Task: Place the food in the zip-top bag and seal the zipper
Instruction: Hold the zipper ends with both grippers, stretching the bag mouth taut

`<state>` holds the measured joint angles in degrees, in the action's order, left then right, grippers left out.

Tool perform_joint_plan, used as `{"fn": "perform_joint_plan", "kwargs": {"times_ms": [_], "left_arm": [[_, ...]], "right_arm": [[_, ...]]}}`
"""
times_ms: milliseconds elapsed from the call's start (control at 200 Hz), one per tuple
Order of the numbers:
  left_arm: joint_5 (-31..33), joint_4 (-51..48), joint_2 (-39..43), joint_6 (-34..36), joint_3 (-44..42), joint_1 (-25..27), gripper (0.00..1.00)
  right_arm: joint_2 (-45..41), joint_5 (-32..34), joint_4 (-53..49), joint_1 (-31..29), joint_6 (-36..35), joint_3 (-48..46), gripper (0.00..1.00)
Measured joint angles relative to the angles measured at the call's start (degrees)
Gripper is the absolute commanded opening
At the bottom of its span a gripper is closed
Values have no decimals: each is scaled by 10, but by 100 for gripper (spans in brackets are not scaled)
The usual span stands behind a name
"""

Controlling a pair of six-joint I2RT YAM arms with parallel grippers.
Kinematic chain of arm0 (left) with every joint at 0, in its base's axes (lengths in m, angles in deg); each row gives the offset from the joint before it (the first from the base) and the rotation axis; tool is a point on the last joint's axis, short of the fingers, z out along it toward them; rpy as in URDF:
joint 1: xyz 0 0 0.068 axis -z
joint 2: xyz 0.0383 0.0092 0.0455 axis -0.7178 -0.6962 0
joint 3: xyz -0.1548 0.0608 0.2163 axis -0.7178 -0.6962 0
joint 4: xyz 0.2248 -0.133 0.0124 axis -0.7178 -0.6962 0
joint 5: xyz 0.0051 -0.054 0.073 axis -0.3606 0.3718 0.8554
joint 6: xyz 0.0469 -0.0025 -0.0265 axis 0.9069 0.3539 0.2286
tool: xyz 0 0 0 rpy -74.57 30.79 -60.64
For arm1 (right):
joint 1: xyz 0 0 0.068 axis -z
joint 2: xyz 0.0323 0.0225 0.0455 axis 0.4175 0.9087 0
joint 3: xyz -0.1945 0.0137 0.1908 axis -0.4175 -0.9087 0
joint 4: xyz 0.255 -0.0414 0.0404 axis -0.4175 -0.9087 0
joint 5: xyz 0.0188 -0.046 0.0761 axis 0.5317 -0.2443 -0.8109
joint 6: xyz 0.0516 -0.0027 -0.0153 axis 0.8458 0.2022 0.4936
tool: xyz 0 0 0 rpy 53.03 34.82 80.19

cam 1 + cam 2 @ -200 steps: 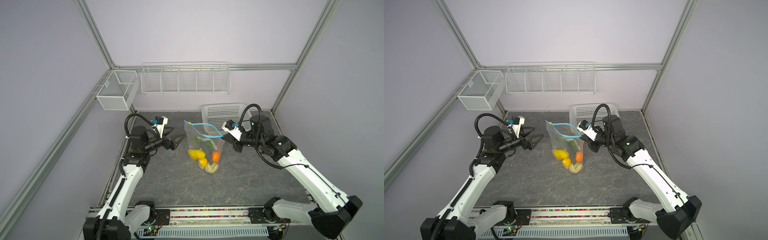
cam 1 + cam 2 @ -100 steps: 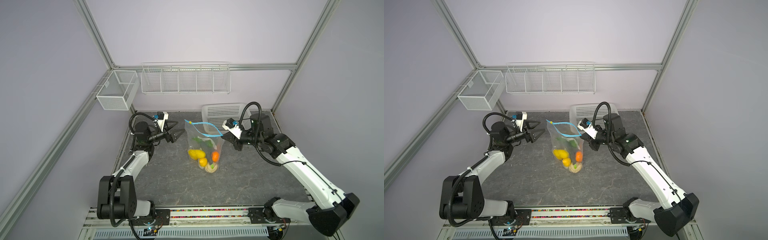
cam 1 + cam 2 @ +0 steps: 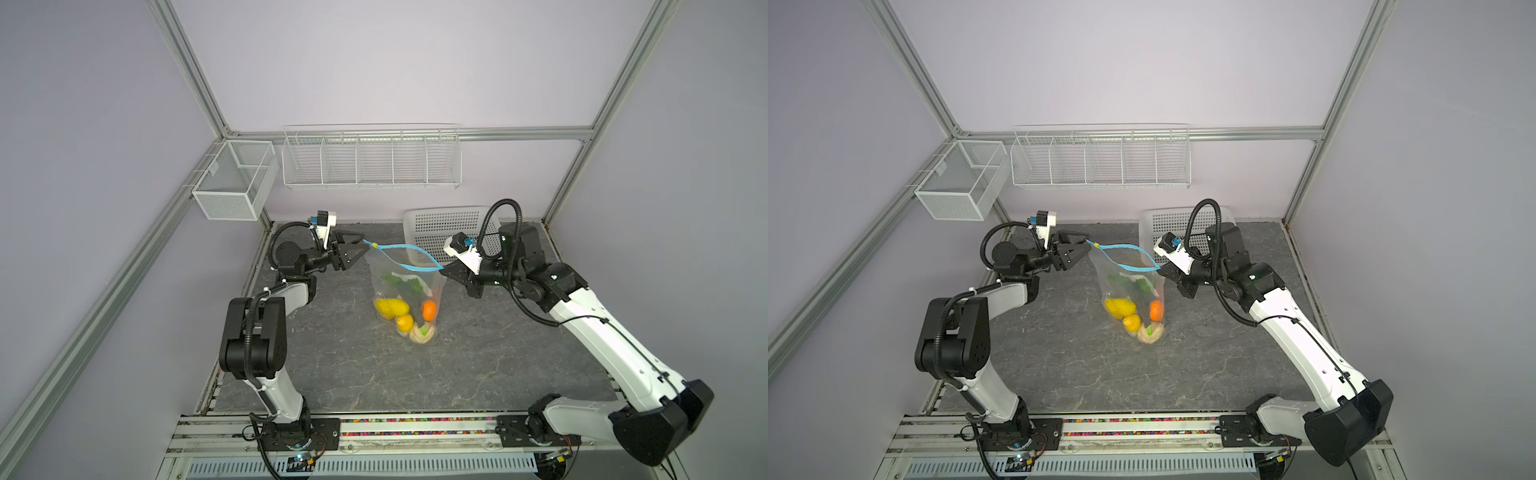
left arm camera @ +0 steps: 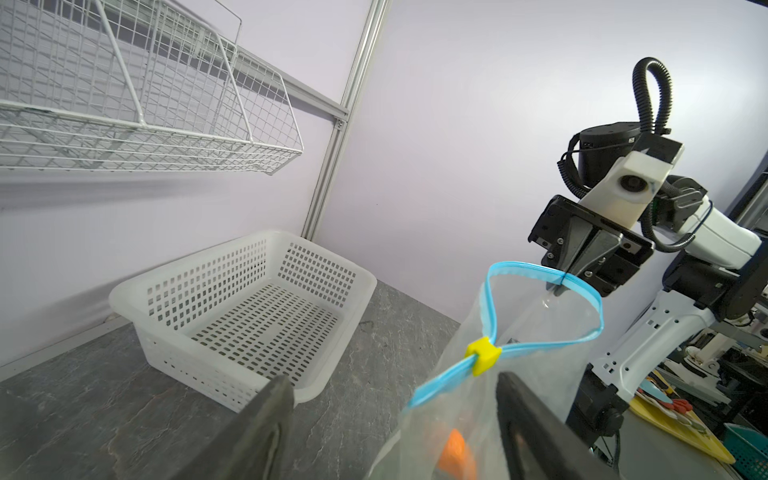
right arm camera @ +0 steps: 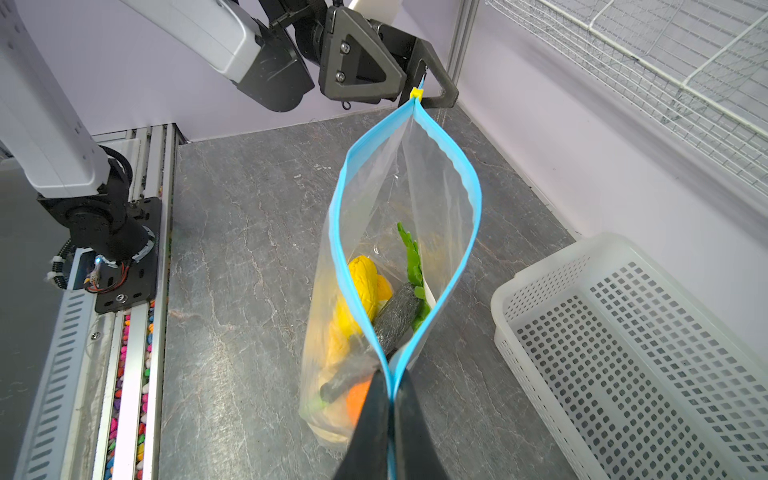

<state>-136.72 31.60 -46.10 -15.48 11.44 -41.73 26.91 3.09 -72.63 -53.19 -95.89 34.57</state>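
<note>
The clear zip-top bag (image 3: 409, 266) (image 5: 436, 174) hangs upright over the grey floor with its mouth gaping. My right gripper (image 3: 444, 271) (image 5: 390, 382) is shut on one end of the light-blue zipper (image 3: 399, 247) (image 5: 338, 232). At the other end is the yellow slider (image 3: 375, 246) (image 4: 483, 356). My left gripper (image 3: 360, 246) (image 4: 392, 380) is open there, one finger on each side of the bag's corner just behind the slider, neither touching it. The food lies in the bag's bottom: a yellow piece (image 3: 390, 307), an orange (image 3: 429, 310), a beige ball (image 3: 422, 334) and leafy greens (image 5: 413, 257).
A white perforated basket (image 3: 449, 224) (image 4: 249, 299) stands on the floor behind the bag, against the back wall. A wire shelf (image 3: 370, 158) and a mesh box (image 3: 232, 183) hang on the walls above. The base rail (image 3: 415, 428) runs along the front.
My left arm has swung back and to the right until its fingers reach the slider end of the bag, and they have narrowed a little. The right gripper and bag have barely moved.
</note>
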Motion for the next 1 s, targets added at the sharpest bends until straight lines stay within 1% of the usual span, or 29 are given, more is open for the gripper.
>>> {"fn": "perform_joint_plan", "kwargs": {"times_ms": [125,235,305,410,480,530,735,780,870,1000], "left_arm": [[-5,25,0,-20,2,5,76],[-6,34,0,-30,2,16,69],[-7,38,0,-35,2,21,58],[-9,44,1,-40,2,22,35],[-9,47,1,-50,2,22,22],[-11,46,1,-62,2,22,16],[-16,48,1,-83,3,22,17],[-16,48,1,-84,3,22,14],[-16,48,3,-88,3,22,0],[-16,48,7,-96,3,22,0]], "right_arm": [[7,-5,0,1,0,3,6],[10,-7,0,3,0,4,6],[10,-7,0,6,0,5,6],[11,-9,0,9,0,9,6],[15,-11,0,10,0,14,6],[18,-11,0,11,0,18,6],[20,-15,-1,13,0,20,7],[21,-15,-2,14,0,22,6],[22,-16,-2,15,0,24,6],[27,-17,-4,15,0,27,6]]}}
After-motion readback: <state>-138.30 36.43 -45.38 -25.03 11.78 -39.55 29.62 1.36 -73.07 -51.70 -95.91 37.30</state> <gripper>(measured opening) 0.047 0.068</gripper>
